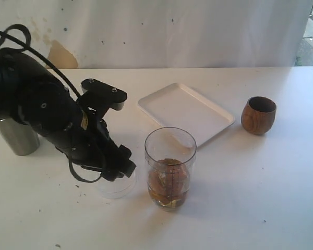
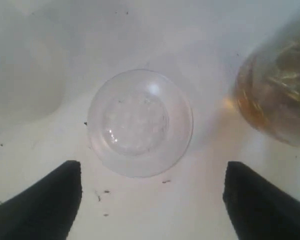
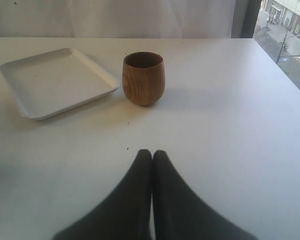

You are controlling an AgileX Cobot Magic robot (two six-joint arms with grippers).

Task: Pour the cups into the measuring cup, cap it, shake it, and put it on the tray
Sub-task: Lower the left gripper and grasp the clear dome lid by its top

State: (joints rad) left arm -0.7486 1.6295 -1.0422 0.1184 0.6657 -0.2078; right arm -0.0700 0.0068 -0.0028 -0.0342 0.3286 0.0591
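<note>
The clear measuring cup (image 1: 170,166) stands upright near the table's middle with brownish contents in its lower part; it also shows in the left wrist view (image 2: 277,95). A low round translucent plastic piece (image 1: 115,186) (image 2: 140,122) lies just left of it; whether it is a lid or a cup I cannot tell. My left gripper (image 1: 120,169) (image 2: 152,200) hovers over that piece, open and holding nothing. The steel tumbler (image 1: 18,136) stands at the far left, partly behind the arm. The wooden cup (image 1: 259,114) (image 3: 143,78) stands right of the white tray (image 1: 185,112) (image 3: 55,82). My right gripper (image 3: 152,152) is shut and empty.
A white wall backs the table. In the right wrist view the table's edge (image 3: 282,70) runs beside a window, well past the wooden cup. The left arm's black body (image 1: 47,112) covers much of the table's left side.
</note>
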